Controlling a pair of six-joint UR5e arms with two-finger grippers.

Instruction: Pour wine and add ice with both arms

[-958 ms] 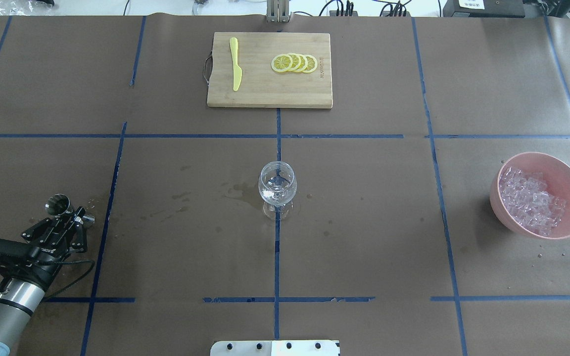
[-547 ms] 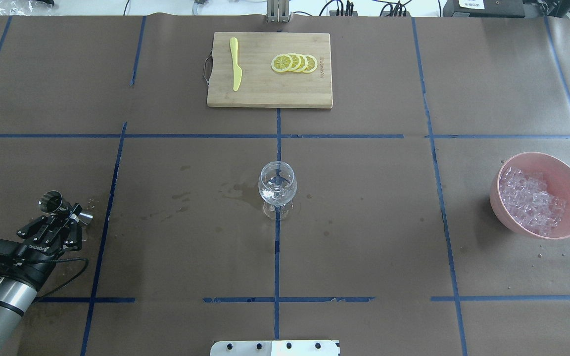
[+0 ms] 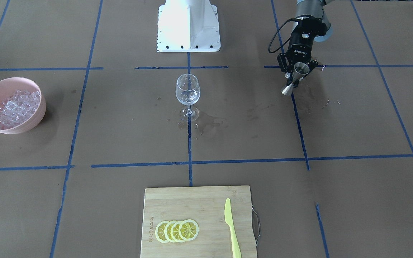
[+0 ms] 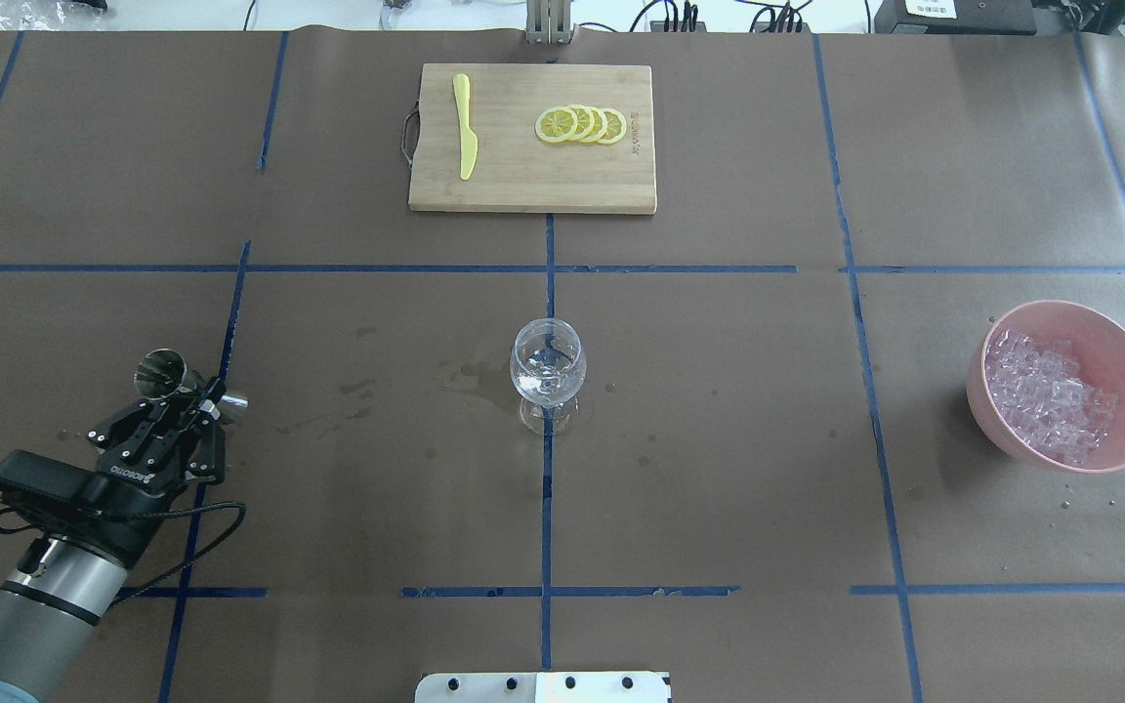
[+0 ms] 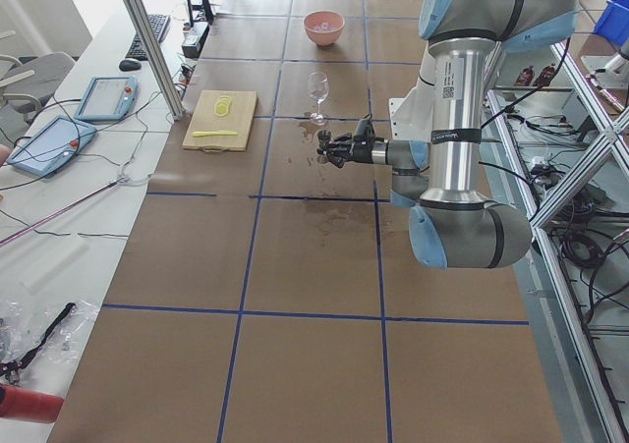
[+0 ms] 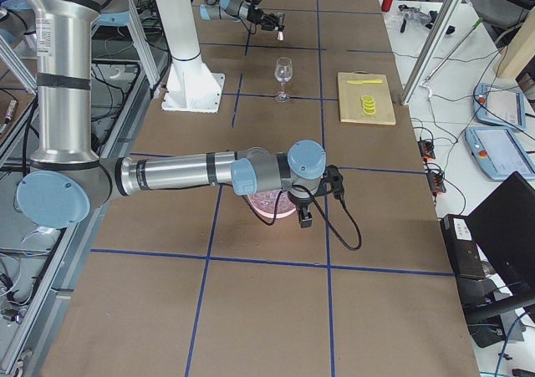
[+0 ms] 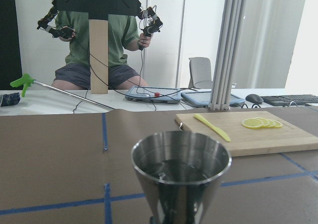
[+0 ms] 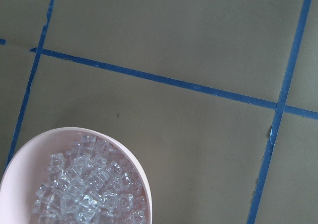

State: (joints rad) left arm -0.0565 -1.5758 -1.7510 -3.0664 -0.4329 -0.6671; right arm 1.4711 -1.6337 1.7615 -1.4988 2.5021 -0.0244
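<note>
My left gripper (image 4: 199,402) is shut on a steel jigger (image 4: 161,372) at the table's left, well to the left of the wine glass (image 4: 547,365). It holds the jigger (image 3: 295,78) by its waist, above the paper. The left wrist view shows the jigger's cup (image 7: 181,180) upright. The stemmed glass (image 3: 187,90) stands at the table's centre with glints in its bowl. The ice (image 4: 1045,394) fills a pink bowl (image 4: 1121,337) at the right. My right gripper (image 6: 304,220) hangs to the right of that bowl (image 8: 130,156). I cannot tell whether the right gripper is open or shut.
A bamboo cutting board (image 4: 531,186) at the far middle carries lemon slices (image 4: 581,124) and a yellow knife (image 4: 465,125). Wet stains (image 4: 473,373) darken the paper left of the glass. The white base block (image 3: 188,25) is on the robot's side. A person (image 7: 97,45) sits beyond the table.
My left gripper has carried the jigger to the right, toward the glass, after drifting slightly left. The glass and the bowl have not moved.
</note>
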